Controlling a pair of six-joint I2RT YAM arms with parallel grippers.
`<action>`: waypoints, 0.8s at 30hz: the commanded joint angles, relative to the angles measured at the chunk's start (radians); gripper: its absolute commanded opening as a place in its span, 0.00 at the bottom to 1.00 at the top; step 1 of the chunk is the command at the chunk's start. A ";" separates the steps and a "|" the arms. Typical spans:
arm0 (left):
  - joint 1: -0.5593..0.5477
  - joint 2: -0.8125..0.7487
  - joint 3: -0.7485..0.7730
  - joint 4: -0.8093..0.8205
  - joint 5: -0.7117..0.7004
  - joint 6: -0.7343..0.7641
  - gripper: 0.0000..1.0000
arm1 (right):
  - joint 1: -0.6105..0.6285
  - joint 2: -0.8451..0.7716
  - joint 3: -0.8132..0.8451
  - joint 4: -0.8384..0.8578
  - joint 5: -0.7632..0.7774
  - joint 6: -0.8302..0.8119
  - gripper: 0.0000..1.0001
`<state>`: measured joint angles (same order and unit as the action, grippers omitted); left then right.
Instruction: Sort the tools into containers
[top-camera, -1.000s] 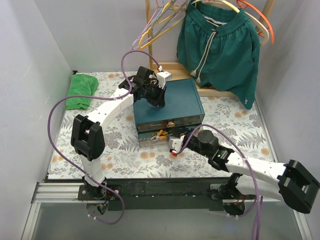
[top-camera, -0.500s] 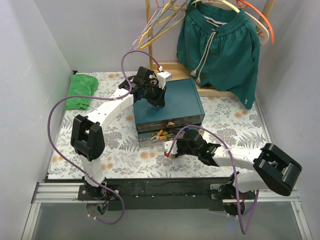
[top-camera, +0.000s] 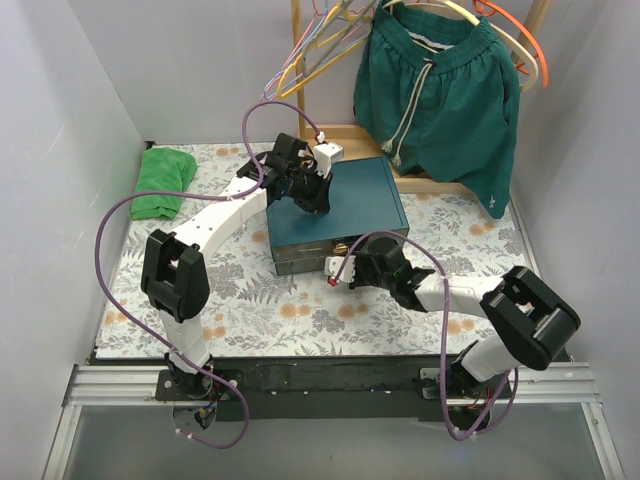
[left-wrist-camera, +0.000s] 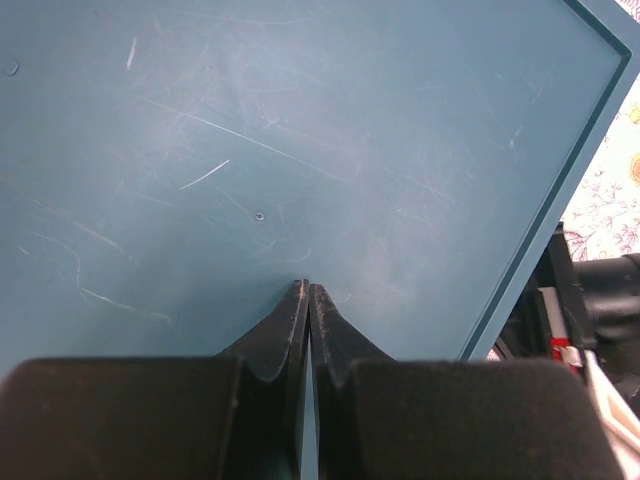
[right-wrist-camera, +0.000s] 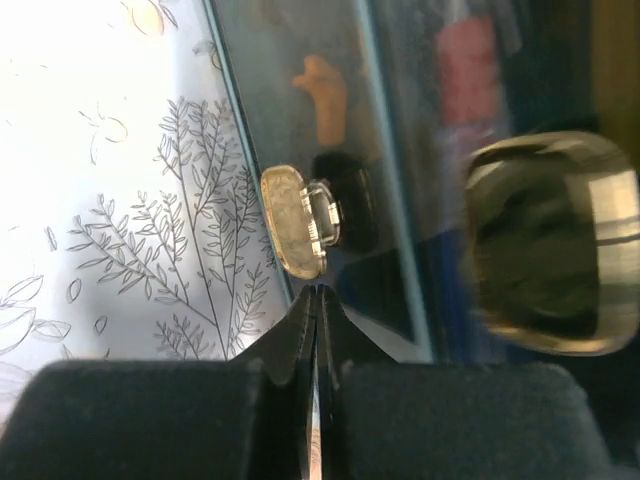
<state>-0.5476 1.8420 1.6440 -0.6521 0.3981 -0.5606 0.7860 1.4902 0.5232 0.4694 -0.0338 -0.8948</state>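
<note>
Teal box (top-camera: 350, 200) sitting mid-table, both claws pinched together against it.
Left gripper (left-wrist-camera: 307, 292) is resting its touching fingertips on the lid, near the lid's middle, gripping nothing. Right gripper (right-wrist-camera: 318, 295), fingers together and holding nothing, is sitting at the box's 6 o'clock face, tips just beside a brass pull (right-wrist-camera: 295, 235) on a drawer (right-wrist-camera: 270, 120). Tools (right-wrist-camera: 320, 85) are showing inside only as blurred orange and red shapes behind the clear wall. Green cloth (top-camera: 165, 180) is lying at 10 o'clock.
</note>
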 joint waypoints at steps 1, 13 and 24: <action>-0.008 0.011 -0.029 -0.173 0.022 0.011 0.02 | -0.014 -0.120 0.170 -0.319 -0.184 0.014 0.11; -0.002 -0.082 0.185 -0.014 -0.386 -0.021 0.98 | -0.083 -0.309 0.392 -1.126 -0.123 0.362 0.85; 0.313 -0.254 -0.153 0.020 -0.394 -0.188 0.98 | -0.409 -0.390 0.532 -1.189 0.219 0.701 0.98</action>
<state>-0.3561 1.6772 1.5883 -0.6323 0.0223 -0.6693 0.4126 1.1461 0.9871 -0.6506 0.0597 -0.3271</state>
